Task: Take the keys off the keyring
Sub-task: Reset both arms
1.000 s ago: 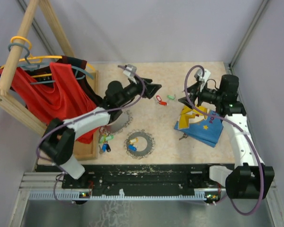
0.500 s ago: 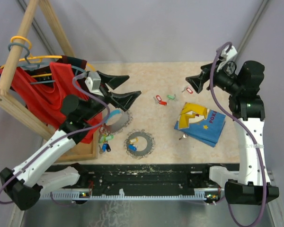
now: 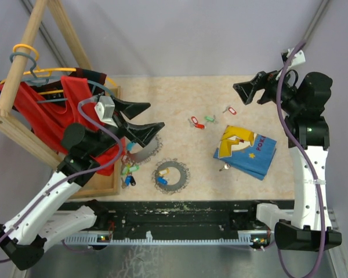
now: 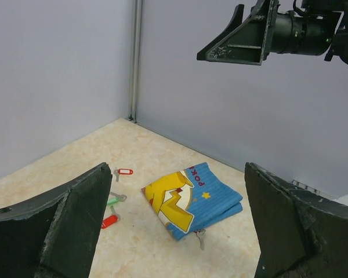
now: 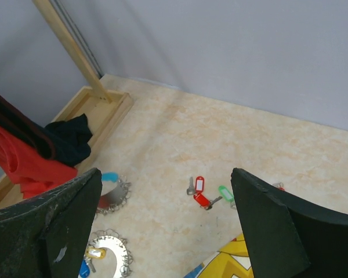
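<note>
Now both arms (jaws wide) have risen from the keys.

red, green keys; seemingly grey keyring

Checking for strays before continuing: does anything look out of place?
A small key pokes out from under the folded blue cloth, away from the four tagged keys lying loose behind it.

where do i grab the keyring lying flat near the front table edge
Take the keyring by its right rim, straight down from above, one pincer finger inside the hole, one outside. It lies flat on the table, so no side grip is offered, and the yellow- and blue-tagged keys sit at its left inner part, leaving the right rim bare.
</note>
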`<control>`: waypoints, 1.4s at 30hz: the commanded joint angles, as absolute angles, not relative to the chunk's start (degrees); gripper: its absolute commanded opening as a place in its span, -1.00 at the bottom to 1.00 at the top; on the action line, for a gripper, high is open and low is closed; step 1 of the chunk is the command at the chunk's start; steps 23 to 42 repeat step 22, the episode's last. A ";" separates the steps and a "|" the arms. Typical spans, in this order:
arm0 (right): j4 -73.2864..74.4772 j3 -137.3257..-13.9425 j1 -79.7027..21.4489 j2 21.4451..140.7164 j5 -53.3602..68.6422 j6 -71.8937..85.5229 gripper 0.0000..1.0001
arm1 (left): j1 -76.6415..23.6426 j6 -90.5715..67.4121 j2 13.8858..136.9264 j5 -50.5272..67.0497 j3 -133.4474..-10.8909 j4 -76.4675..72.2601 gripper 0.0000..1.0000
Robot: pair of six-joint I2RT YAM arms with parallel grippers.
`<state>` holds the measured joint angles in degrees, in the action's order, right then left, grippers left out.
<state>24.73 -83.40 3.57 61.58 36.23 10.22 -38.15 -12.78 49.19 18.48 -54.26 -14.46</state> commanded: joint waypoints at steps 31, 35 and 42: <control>20.08 -79.76 5.69 59.07 40.98 8.30 0.88 | -38.14 -14.07 44.07 15.19 -47.81 -13.66 1.00; 20.08 -79.76 5.69 59.07 40.98 8.30 0.88 | -38.14 -14.07 44.07 15.19 -47.81 -13.66 1.00; 20.08 -79.76 5.69 59.07 40.98 8.30 0.88 | -38.14 -14.07 44.07 15.19 -47.81 -13.66 1.00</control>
